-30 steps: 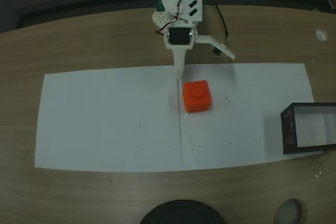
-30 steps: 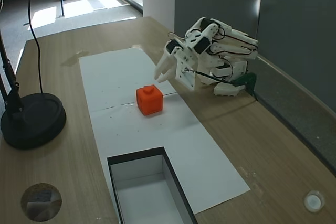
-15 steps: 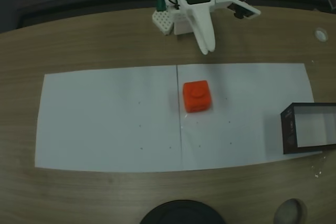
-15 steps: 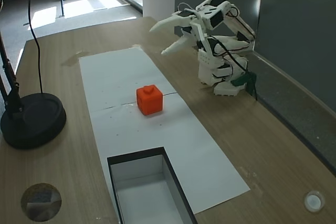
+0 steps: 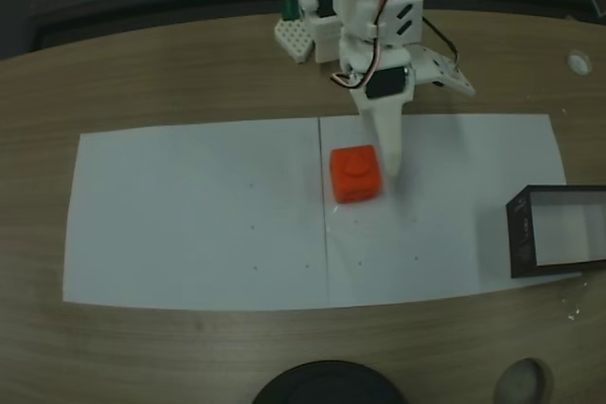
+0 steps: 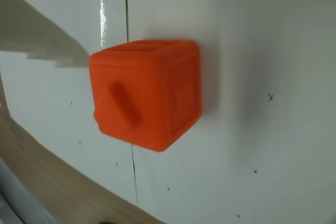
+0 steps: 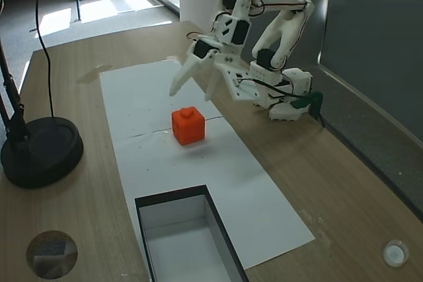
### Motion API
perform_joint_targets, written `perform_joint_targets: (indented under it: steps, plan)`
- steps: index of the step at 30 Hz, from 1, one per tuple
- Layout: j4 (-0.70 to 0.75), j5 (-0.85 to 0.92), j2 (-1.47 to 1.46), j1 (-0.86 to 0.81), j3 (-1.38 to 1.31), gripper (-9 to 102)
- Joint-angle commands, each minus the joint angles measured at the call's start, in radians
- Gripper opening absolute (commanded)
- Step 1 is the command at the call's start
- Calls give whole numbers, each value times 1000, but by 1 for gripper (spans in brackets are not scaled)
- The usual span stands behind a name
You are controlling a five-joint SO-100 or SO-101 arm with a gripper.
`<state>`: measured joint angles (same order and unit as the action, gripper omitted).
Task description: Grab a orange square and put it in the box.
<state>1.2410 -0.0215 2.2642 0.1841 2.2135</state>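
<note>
We see the end effector (image 7: 193,88) spread wide above the square (image 7: 188,125), which sits on white paper (image 5: 189,224) mid-tabletop, well apart from the box (image 7: 188,239). Descending off-centre (one finger (image 5: 389,150) hangs near its edge), we might knock it aside.

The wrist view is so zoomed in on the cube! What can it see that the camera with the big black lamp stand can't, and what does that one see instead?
Only the wrist view clearly shows the tiny pen marks on the paper and a recessed side face of the cube.

Only the fixed view shows the box, the black stand, the whole arm, and the gripper open above the cube.

Both show the orange cube, the white paper with its thin line, and the wooden table.
</note>
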Motion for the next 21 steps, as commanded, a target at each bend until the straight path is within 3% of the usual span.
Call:
perform_joint_targets:
  steps: [1,21]
  plan:
    - [-5,-3,-63,-21,-66,36]
    - [-158,-5,-356,-31,-37,36]
